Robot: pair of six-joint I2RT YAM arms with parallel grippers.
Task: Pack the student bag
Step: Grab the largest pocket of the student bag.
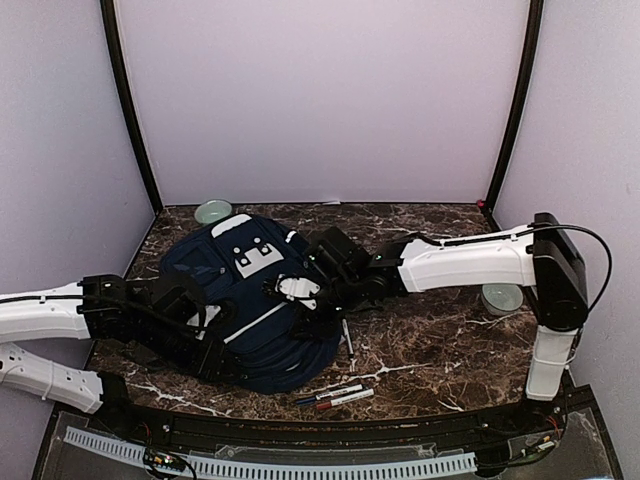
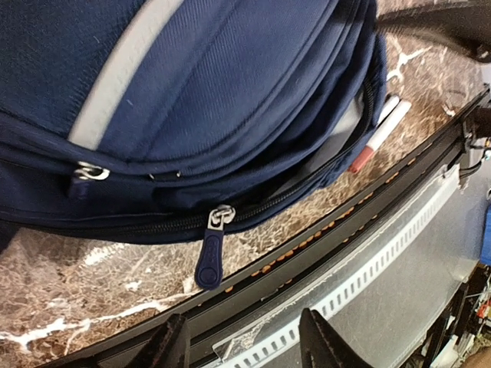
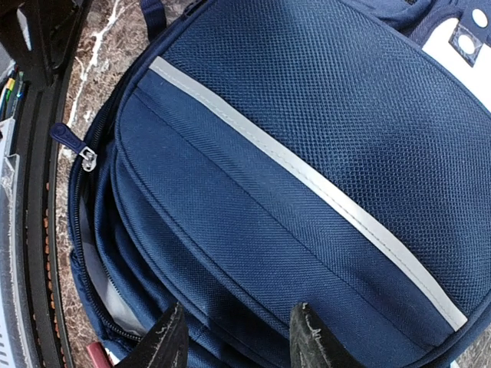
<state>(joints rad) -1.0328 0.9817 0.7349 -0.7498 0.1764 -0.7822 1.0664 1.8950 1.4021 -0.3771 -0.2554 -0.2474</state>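
Observation:
The student bag [image 1: 250,295] lies flat on the marble table, navy with a grey patch and white stripes. My left gripper [image 1: 222,358] is at the bag's near left edge. In the left wrist view it [image 2: 245,345] is open and empty, just short of a navy zip pull [image 2: 209,257] hanging from the bag [image 2: 230,84]; the zip to the right of the pull is partly open. My right gripper [image 1: 310,315] reaches over the bag's near right part. In the right wrist view it [image 3: 234,341] is open and empty just above the bag's fabric [image 3: 307,153].
Several markers [image 1: 335,393] lie on the table by the bag's near edge, also in the left wrist view [image 2: 380,134]. A thin pen [image 1: 348,342] lies right of the bag. A pale green bowl [image 1: 213,211] stands at the back, another [image 1: 502,297] at the right. The table's front rail [image 2: 322,245] is close.

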